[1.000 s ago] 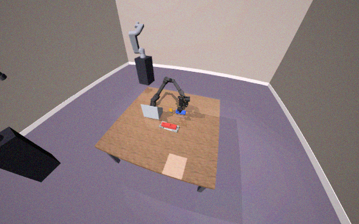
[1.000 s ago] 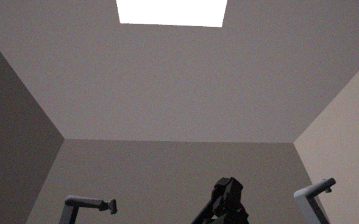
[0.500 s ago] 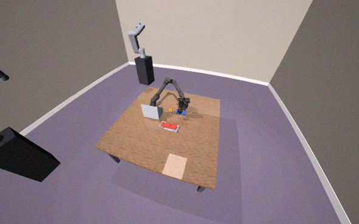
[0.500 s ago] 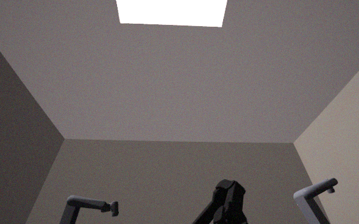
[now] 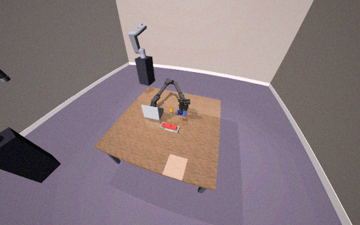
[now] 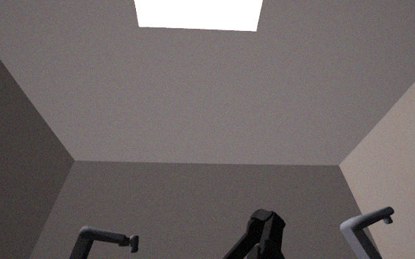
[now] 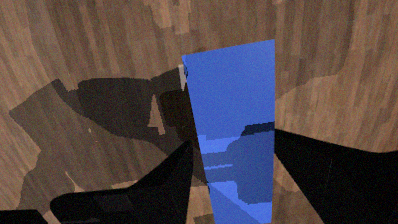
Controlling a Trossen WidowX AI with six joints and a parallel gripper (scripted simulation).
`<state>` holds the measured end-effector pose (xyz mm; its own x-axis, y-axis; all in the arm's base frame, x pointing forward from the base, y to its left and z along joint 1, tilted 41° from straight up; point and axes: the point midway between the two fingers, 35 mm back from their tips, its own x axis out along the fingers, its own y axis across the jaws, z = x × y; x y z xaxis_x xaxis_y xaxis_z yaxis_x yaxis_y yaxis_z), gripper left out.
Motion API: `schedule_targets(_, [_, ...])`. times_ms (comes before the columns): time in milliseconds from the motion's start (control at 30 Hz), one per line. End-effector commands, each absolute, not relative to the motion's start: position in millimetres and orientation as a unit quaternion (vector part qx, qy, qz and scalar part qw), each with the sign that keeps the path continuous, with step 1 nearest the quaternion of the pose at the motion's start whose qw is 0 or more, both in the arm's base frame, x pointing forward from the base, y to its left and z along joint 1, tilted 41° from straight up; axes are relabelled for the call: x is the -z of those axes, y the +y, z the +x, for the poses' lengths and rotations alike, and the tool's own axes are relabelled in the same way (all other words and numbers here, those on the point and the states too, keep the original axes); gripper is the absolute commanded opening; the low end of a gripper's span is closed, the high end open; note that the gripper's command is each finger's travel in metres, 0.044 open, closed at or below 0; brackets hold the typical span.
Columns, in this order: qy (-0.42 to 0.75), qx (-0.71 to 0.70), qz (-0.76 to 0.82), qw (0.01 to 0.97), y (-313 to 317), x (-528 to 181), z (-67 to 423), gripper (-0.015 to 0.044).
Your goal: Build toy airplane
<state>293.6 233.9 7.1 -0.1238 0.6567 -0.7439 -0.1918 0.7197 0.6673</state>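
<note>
The red fuselage (image 5: 169, 126) lies in the grey cradle (image 5: 176, 130) near the middle of the table; whether it sits fully down is too small to tell. The blue wing (image 5: 176, 112) (image 7: 231, 95) lies at the table behind the jig, a pale tab showing at its left edge in the wrist view. My gripper (image 5: 181, 111) (image 7: 228, 139) is low over the wing, partly open, one finger on each side. The right finger meets the wing's edge; a narrow gap shows beside the left finger. The orange tail fin (image 5: 171, 110) lies left of the wing.
A pale upright panel (image 5: 151, 112) stands on the table (image 5: 126, 137) beside the arm's base. A flat pale sheet (image 5: 175, 166) lies by the front edge. Two grey arms on black pedestals (image 5: 145, 70) (image 5: 19, 156) stand off the table.
</note>
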Motion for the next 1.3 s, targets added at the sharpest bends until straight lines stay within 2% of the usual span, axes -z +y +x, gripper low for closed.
schedule_targets(0, [0.673,-0.329,0.174,0.639,233.8,-6.2,293.8,0.0204])
schedule_targets(33, [0.673,-0.329,0.174,0.639,233.8,-6.2,293.8,0.0177])
schedule_targets(233, [0.673,-0.329,0.174,0.639,233.8,-6.2,293.8,0.0138])
schedule_targets(400, [0.672,-0.332,0.17,0.64,232.4,-8.2,294.3,0.0006])
schedule_targets(433, [0.671,-0.333,0.168,0.64,231.6,-9.3,294.5,0.0])
schedule_targets(1267, [0.672,-0.33,0.165,0.642,189.1,-56.1,308.8,0.0])
